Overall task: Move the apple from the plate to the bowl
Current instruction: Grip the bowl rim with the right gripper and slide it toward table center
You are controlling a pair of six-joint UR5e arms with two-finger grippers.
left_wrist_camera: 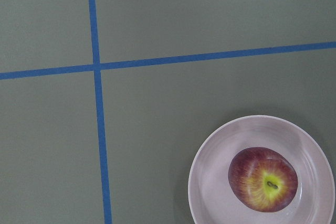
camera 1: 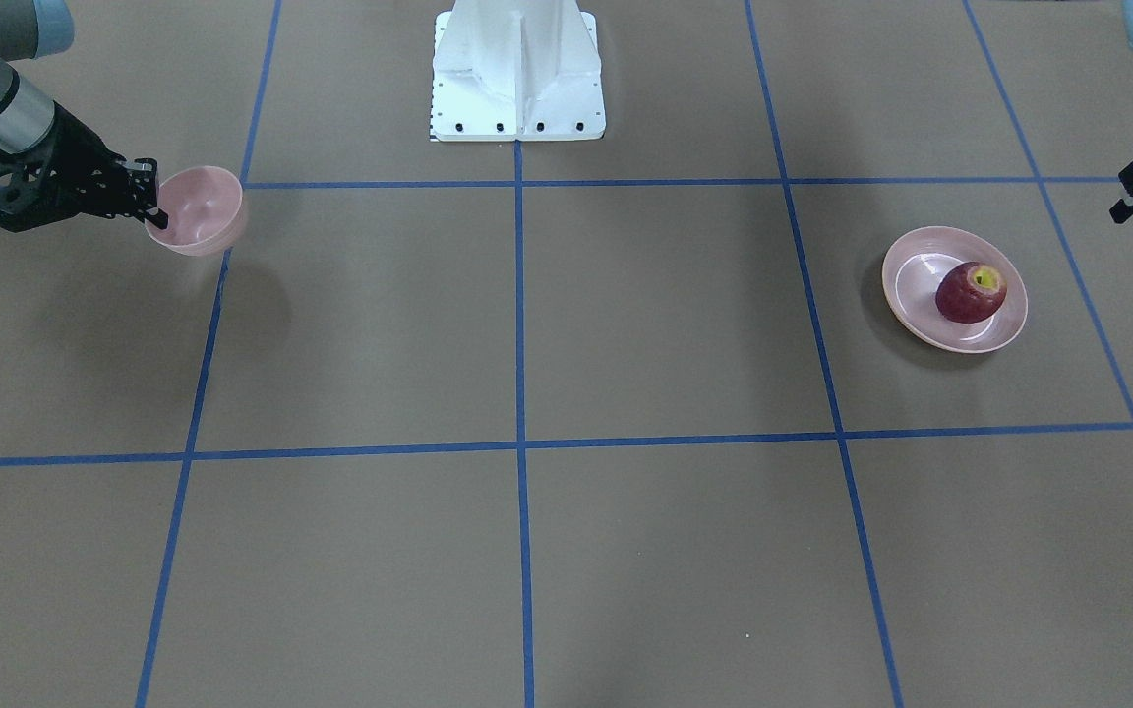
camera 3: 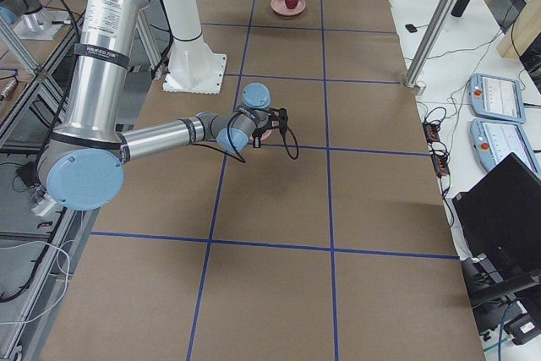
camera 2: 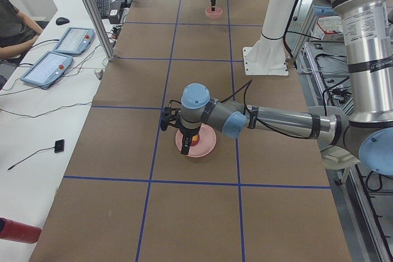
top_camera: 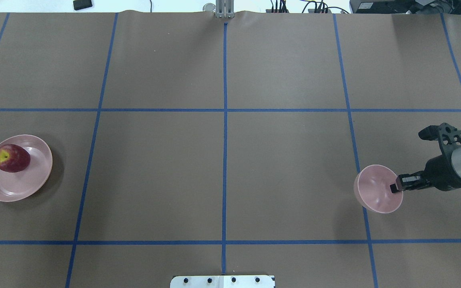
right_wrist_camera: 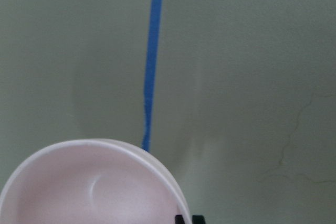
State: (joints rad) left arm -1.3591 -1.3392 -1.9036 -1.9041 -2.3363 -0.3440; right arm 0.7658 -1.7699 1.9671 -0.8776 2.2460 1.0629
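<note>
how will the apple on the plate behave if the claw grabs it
Likely rigid: the apple looks whole and firm. Its smooth skin might slip under a pinch. Round on a shallow plate, it could roll if nudged.

Left arm (camera 2: 282,118), right arm (camera 3: 161,134): silver-grey tubes, pale blue round joint caps (camera 2: 195,96), dark grey bands at joints. Small dark lettering down upper tubes. Right gripper (top_camera: 395,187): black, open-frame body with holes, slim black fingers (top_camera: 408,177). Left gripper (camera 2: 185,146): same black build. Thin black cable (camera 3: 292,143) loops at each wrist. Pedestal (camera 1: 517,59): white, flared, square foot plate, four dark bolts (camera 1: 500,127) along edge.
</note>
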